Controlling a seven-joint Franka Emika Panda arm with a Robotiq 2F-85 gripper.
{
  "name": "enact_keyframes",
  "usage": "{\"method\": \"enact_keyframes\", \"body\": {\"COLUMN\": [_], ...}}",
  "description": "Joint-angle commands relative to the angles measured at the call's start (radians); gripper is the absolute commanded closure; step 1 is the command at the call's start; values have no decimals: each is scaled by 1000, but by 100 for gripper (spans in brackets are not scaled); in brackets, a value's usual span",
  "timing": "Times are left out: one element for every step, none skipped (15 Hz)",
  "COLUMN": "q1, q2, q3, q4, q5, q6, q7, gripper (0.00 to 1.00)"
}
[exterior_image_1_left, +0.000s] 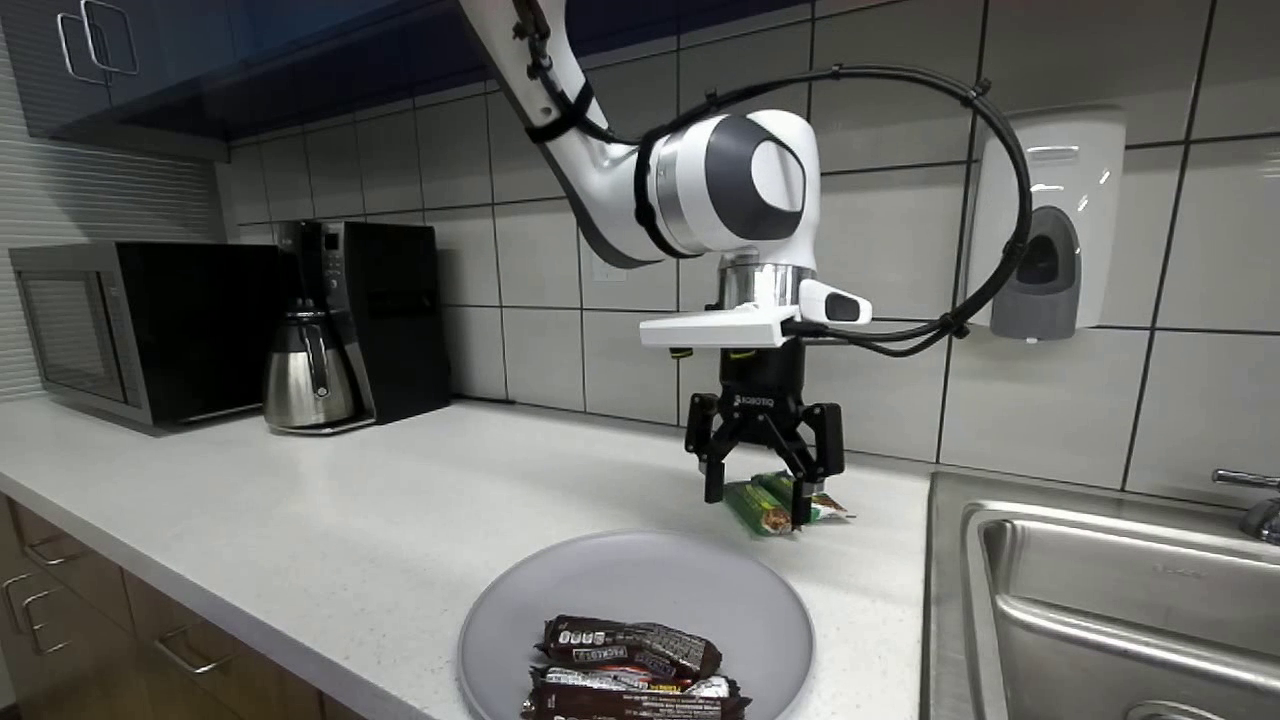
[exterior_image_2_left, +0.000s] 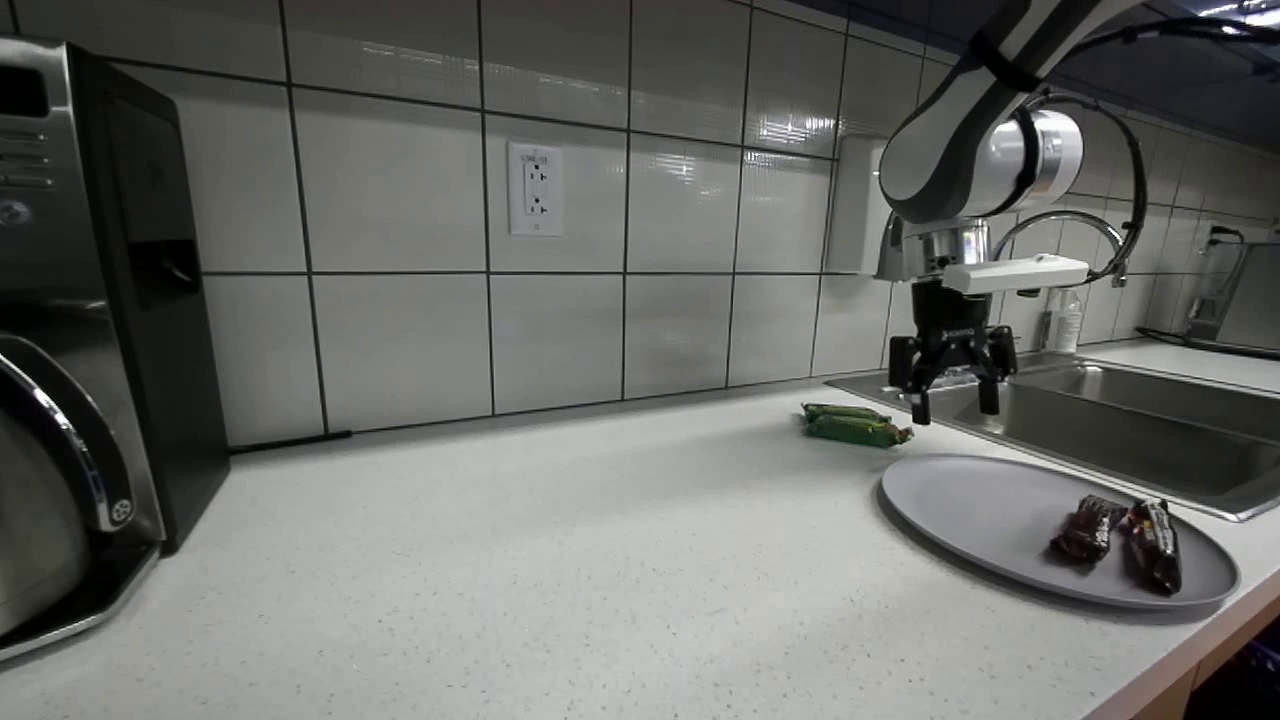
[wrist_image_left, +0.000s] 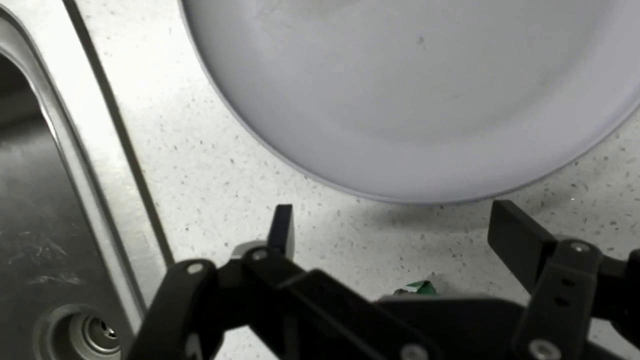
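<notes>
Green-wrapped bars (exterior_image_2_left: 857, 431) are seen on the counter (exterior_image_2_left: 520, 560), at ten o'clock from the plate (exterior_image_2_left: 960, 495) in an exterior view. Near them, the pincer (exterior_image_2_left: 955, 405) is spread wide, nothing gripped. The bars are judged light, firm and slick-skinned, best pinched across mid-length.

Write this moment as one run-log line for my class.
gripper: open, holding nothing, above white countertop | brown-wrapped snack bars: on gray plate | green-wrapped snack bars: on countertop, off plate
</notes>
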Motion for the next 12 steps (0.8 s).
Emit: {"method": "enact_keyframes", "body": {"q1": [-20,-20,-18,-18,-18,-19,-19,-20,-22,-24,-26,-27], "q2": [51,61,72,82,94,102,111,120,129,138,147,155], "q3": [32,36,40,44,49,54,59,64,71,76,81,86], "q4": [83,97,109,121,134,144,155,165,177,187,198,208], "q5": [-46,-56,-68,-76,-82,-86,-90,-91,-88,-87,-84,-84], "q6": [-52,-52,-50,-47,-44,-42,-39,-37,-34,-33,-33,-33], "q7": [-103,-123,-140,-156,-172,-185,-201,-217,-234,-250,-267,-283], "gripper": [0,0,0,0,0,0,0,0,0,0,0,0]}}
